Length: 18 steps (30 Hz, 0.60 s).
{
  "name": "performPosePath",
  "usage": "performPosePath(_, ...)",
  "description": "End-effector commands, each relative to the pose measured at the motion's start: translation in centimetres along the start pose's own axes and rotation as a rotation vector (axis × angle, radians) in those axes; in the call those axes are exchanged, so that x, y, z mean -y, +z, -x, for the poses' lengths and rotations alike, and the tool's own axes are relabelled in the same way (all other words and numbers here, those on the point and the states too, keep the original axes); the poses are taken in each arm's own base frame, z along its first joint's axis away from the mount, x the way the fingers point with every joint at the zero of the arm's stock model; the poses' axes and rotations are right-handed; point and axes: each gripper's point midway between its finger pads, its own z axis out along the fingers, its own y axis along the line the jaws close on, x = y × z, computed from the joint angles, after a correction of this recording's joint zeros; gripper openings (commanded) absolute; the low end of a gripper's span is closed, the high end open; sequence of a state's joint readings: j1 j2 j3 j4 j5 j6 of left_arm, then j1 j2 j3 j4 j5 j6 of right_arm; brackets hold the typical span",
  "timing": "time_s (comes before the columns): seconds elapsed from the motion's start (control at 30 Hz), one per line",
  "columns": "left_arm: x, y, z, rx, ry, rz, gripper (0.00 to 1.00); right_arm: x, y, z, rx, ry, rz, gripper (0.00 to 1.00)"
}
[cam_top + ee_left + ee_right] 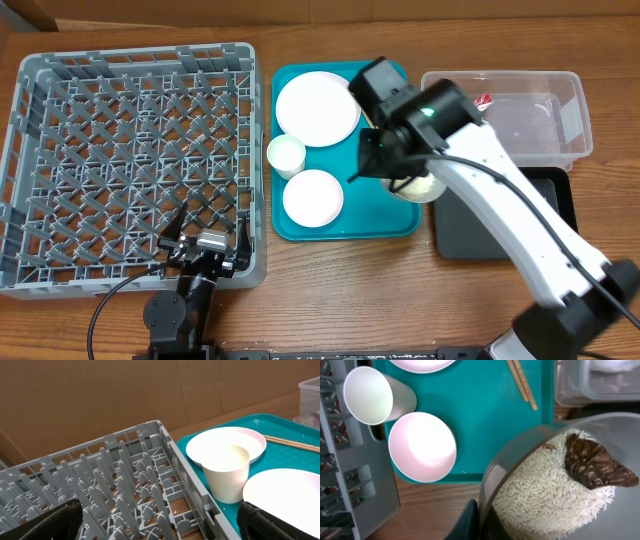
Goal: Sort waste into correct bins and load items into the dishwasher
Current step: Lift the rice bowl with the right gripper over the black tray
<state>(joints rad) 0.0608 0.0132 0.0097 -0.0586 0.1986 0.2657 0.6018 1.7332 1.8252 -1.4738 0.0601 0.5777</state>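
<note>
Clerk: Entry one, right gripper (479, 521). Condition?

Checker: Closed on the rim of the rice bowl (545, 490), which was held over the right edge of the teal tray (385, 226). Contents were white rice (540, 500) and one brown scrap (595, 462).

Clerk: Left gripper (207, 233)?

Checker: Spread wide, holding nothing, at the near edge of the dish rack (60, 120).

Clerk: Bins?

Checker: Clear tub (570, 110), far right, with a red wrapper (484, 101) inside by its left wall. Black tray (470, 232), near right, just beside the teal tray.

Clerk: Dishes outstanding?

Checker: Large plate (317, 108), cup (286, 155), small bowl (313, 196) and chopsticks (522, 382), all on the teal tray. The rack held none.

Clerk: Hazards?

Checker: Three, by my judgement. The grip was on one rim only, so the loaded bowl could swing or slip. Tipping before it cleared a bin's wall would scatter grains over tray or table. I could not tell which bin took food, and a wrong choice would spoil the sort.
</note>
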Motion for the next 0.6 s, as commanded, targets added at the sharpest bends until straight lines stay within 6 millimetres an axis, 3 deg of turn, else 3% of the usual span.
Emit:
performPosePath(0.0, -0.1, 0.0, -0.1, 0.003, 0.004, 0.006, 1.00, 1.2, -2.2, 0.7, 0.100, 0.045, -0.014, 0.04)
performPosePath(0.23, -0.1, 0.0, -0.1, 0.003, 0.004, 0.006, 1.00, 4.2, -2.3, -1.6, 0.154, 0.074, 0.007, 0.04)
performPosePath(0.4, -0.1, 0.0, -0.1, 0.003, 0.004, 0.006, 1.00, 7.2, -0.6, -2.6, 0.170, 0.124, 0.062, 0.04)
performPosePath(0.57, -0.1, 0.0, -0.1, 0.003, 0.004, 0.006, 1.00, 8.9, 1.3, -2.6, 0.158, 0.108, 0.170, 0.04)
